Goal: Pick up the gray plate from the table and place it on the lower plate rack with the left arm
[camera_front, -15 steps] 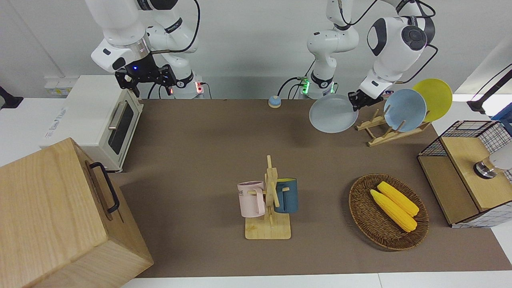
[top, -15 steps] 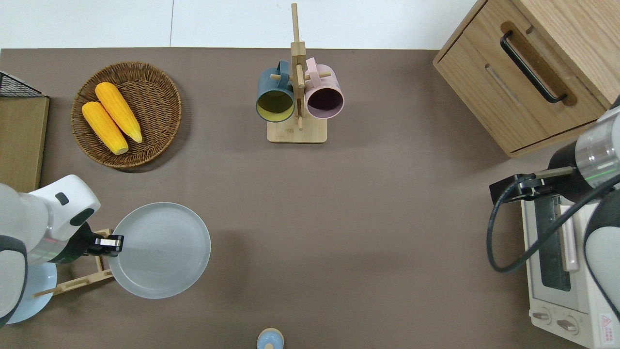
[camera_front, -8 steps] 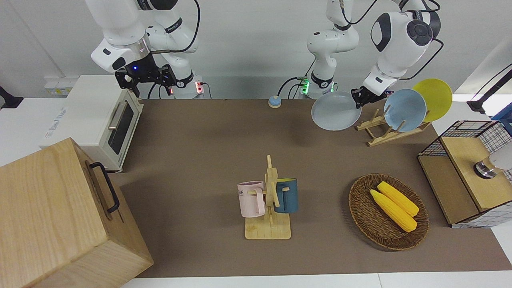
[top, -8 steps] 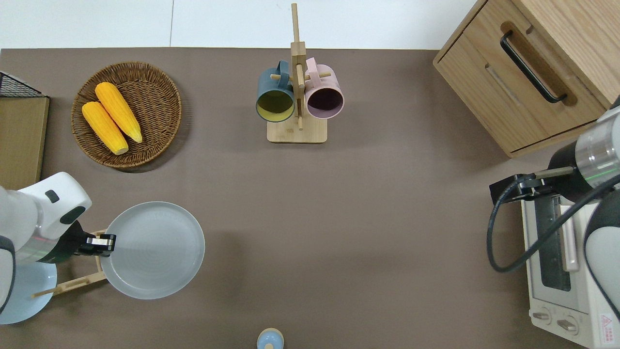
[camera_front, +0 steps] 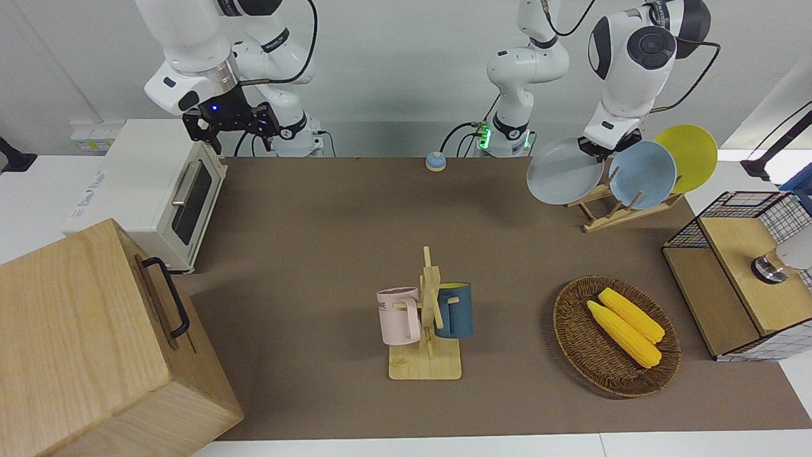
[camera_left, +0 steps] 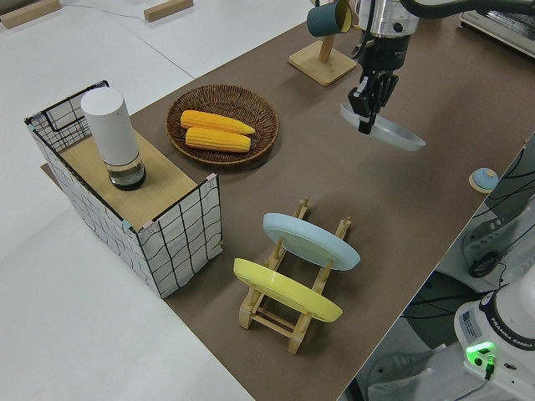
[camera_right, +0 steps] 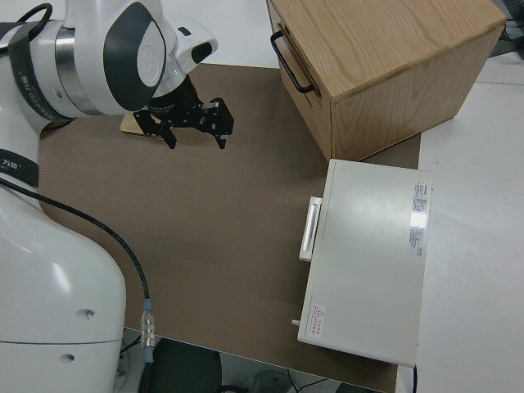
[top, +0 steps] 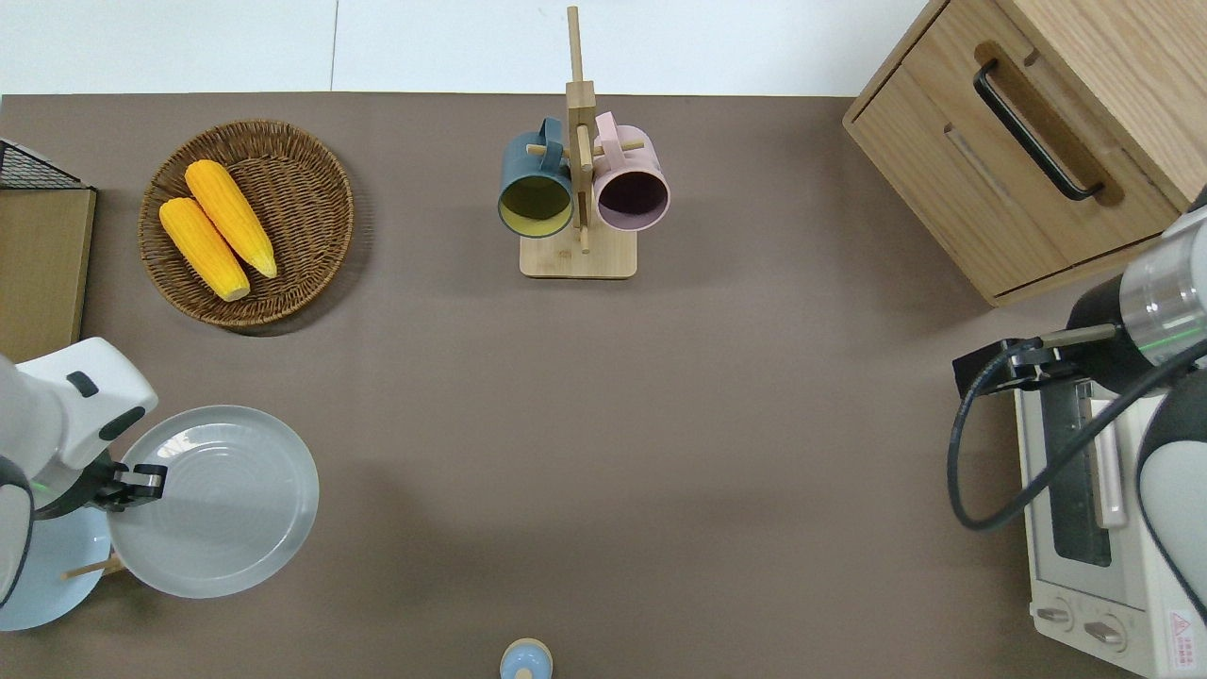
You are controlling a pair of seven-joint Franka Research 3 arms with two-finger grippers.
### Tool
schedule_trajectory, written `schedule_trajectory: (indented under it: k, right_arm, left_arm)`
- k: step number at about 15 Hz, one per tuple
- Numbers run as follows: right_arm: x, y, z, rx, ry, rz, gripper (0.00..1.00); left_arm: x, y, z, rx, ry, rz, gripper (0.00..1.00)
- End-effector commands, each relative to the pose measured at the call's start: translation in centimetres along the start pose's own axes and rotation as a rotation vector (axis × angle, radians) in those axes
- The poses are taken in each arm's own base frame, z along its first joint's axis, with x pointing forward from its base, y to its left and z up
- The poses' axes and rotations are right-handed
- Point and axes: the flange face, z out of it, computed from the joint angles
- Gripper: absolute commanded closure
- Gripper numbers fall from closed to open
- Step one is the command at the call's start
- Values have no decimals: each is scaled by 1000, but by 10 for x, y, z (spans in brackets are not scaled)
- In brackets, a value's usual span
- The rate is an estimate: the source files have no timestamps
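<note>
1. The left claw (top: 141, 479) is clamped on the rim of the gray plate (top: 212, 501), gripping the rim edge that faces the left arm's end of the tabletop (top: 603, 424).
2. The gray plate is held in the air, clear of the tabletop. In the overhead view it sits at about 8 o'clock from the tabletop centre, over the end of the lower plate rack (camera_front: 602, 206).
3. Orientation: the plate is tilted, with its eating face turned up and away from the robots. The gripped edge is the high side. A round plate has no long axis; its tilt line runs from the claw down toward the tabletop centre.
4. The rack already holds a blue plate (camera_front: 642, 174) and a yellow plate (camera_front: 688, 155), both standing slanted. In the front view the gray plate's edge overlaps the blue plate's edge; whether they touch cannot be told.
5. Surroundings, overhead view, taken from the gray plate:
   - wicker basket (top: 311, 189) with two corn cobs (top: 217, 229) at 12 o'clock;
   - mug tree (top: 578, 189) at 1 o'clock;
   - small blue-topped knob (top: 526, 659) at 4 o'clock.
6. The right claw (camera_front: 231, 127) is parked, fingers spread and holding nothing.
</note>
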Motion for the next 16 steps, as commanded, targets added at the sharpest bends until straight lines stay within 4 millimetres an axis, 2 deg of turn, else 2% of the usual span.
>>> schedule_trajectory:
  k: [1, 4, 7, 16]
  right_arm:
    - [-3, 2, -3, -7, -1, 15, 17]
    - [-2, 3, -3, -6, -1, 17, 17]
    - [-2, 2, -3, -6, -1, 15, 17]
    - [-2, 3, -3, -6, -3, 17, 17]
  left_arm:
    - [5, -6, -1, 165, -44, -32, 1000]
    - [7, -10, 5, 305, -86, -54, 1000]
    - [15, 2, 17, 435, -127, -113, 1000]
    - [15, 0, 48, 620, -149, -257, 1000]
